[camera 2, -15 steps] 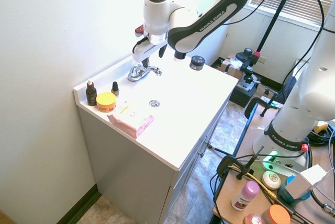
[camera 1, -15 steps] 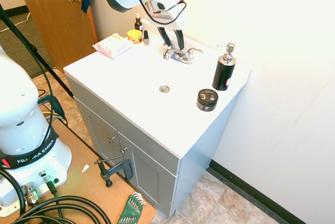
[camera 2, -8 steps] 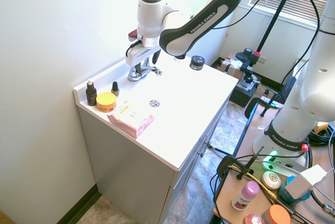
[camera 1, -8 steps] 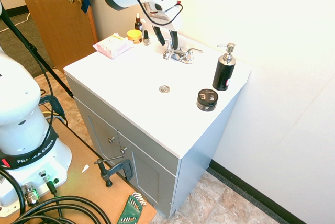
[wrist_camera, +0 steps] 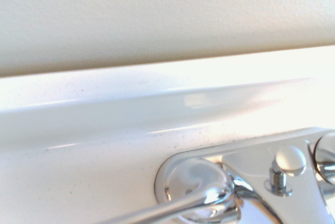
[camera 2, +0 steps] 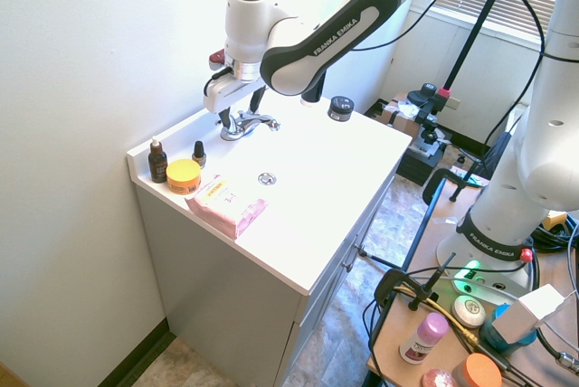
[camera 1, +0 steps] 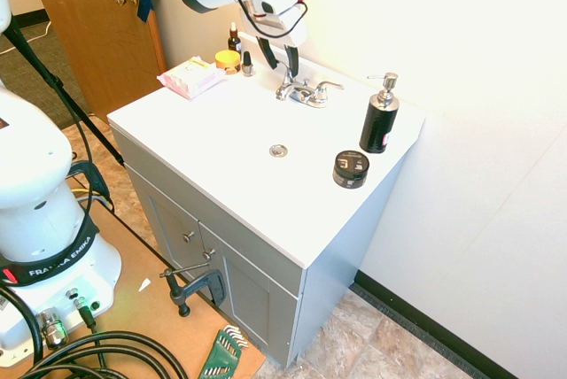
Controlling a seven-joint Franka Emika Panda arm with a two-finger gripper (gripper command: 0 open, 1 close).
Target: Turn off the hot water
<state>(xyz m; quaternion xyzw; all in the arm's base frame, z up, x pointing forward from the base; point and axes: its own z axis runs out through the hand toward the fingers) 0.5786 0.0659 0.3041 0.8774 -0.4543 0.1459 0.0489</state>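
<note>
Seen from the first exterior view, near to far: one green holder of metal hex keys [camera 1: 221,357]; one black metal C-clamp [camera 1: 197,289], in front of the doors of a grey wooden vanity cabinet [camera 1: 257,295]. Above, one glossy white counter [camera 1: 235,166], fitted with a round metal drain [camera 1: 278,150]. On it, one squat black lidded jar [camera 1: 351,169]; just beyond, one upright black soap bottle with silver pump [camera 1: 379,122]. Farther back, one two-handled chrome faucet [camera 1: 306,94]. Its small shiny left lever [wrist_camera: 196,198], the hot-water tap, is on the side toward the jars and bottles; no flow shows. Over that end, one claw [camera 1: 283,71], pointing down, dark fingers apart; contact with the lever cannot be told. Beside the faucet, one pink-and-white soft packet [camera 1: 191,78], one round yellow jar [camera 1: 228,61], one small black-capped bottle [camera 1: 247,65] and one dark dropper bottle with pale tip [camera 1: 234,41]. Farthest, one brown wooden door [camera 1: 97,25], brass knob, blue tape.
</note>
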